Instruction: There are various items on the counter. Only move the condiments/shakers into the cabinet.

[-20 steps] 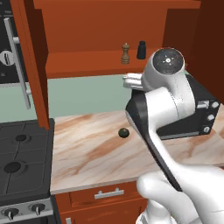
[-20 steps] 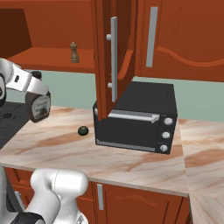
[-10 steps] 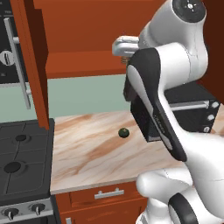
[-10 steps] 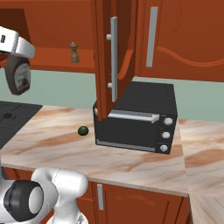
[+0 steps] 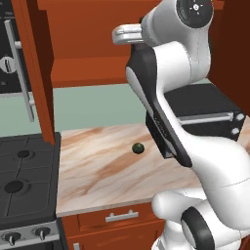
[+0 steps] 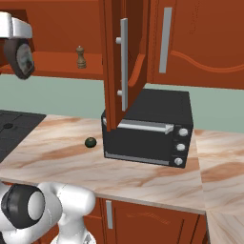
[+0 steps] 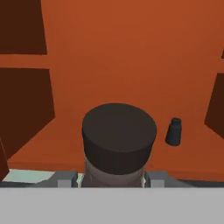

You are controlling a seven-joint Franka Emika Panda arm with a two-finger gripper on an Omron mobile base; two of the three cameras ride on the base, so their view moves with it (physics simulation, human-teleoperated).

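You see the end effector [image 7: 112,180] clamped on the tall dark brown bottle with a black round cap [image 7: 119,138], one finger on each side of it. The bottle is up in front of the big red-brown wooden cabinet [image 7: 131,52], not yet over its flat shelf. The short black shaker [image 7: 173,131] stands on that shelf, a little to the side. The small tan wooden shaker [image 6: 81,56] stands on the shelf too. The small dark green ball [image 5: 138,148] sits on the pink marble table [image 5: 97,171]. A second ago the arm was a little lower, well above the table; it has since moved up a little.
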